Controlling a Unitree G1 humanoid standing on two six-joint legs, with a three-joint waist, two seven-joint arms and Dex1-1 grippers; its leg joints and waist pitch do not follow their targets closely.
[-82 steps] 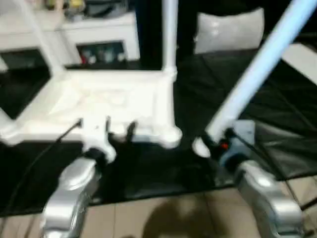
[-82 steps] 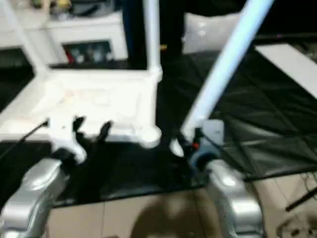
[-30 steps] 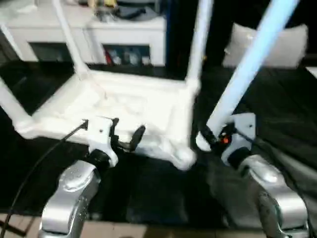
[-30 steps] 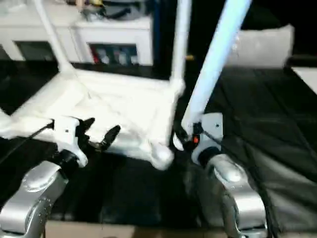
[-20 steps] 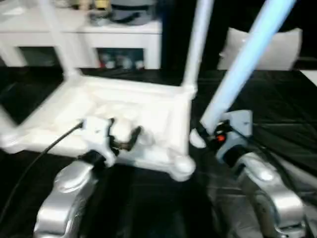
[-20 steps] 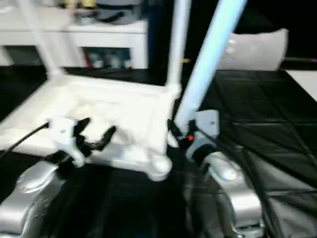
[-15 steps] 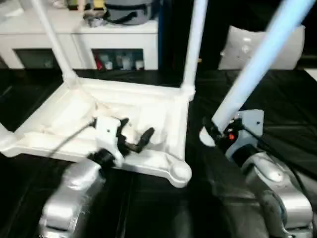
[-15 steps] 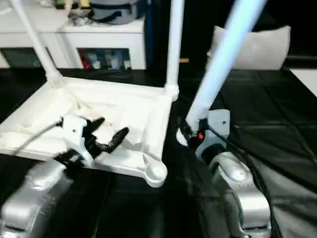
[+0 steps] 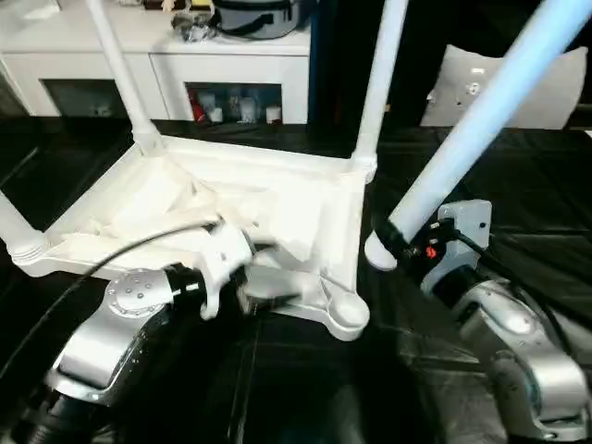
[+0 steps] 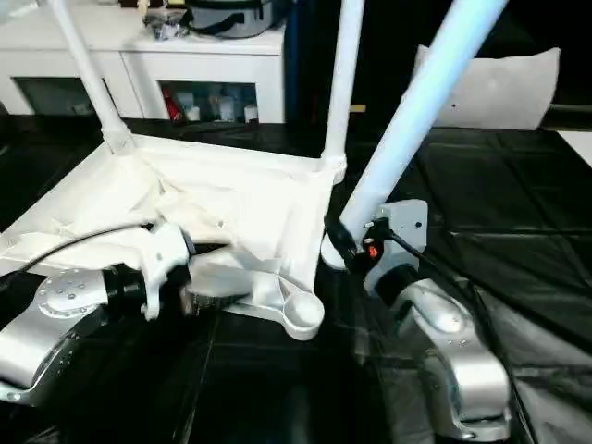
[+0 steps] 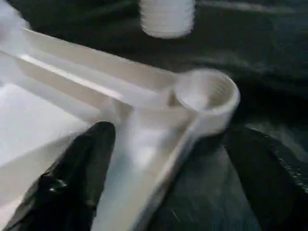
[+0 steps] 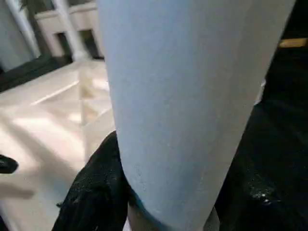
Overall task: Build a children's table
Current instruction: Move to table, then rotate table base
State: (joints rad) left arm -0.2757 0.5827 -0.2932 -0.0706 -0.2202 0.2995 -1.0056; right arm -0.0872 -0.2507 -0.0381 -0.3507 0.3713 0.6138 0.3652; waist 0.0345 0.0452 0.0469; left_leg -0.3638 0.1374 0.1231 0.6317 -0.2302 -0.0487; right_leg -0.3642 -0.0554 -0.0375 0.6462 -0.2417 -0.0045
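On the black mat (image 9: 518,185) lies the children's table (image 9: 268,199), upside down, white, its square top ribbed and rimmed. Three legs look already fitted, standing up from its corner sockets; the near corner socket (image 9: 349,315) is empty, so one leg seems left to fit. The right hand (image 10: 344,242) is clamped on that fourth leg (image 10: 416,106), tilted, its threaded end just beside the socket. The left hand (image 11: 159,159) straddles the rim by that socket, fingers apart, holding nothing.

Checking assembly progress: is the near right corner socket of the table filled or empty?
Empty. The socket is an open ring with nothing screwed in; the left wrist view shows its hollow threaded inside. The fourth leg is held in the right claw beside it.
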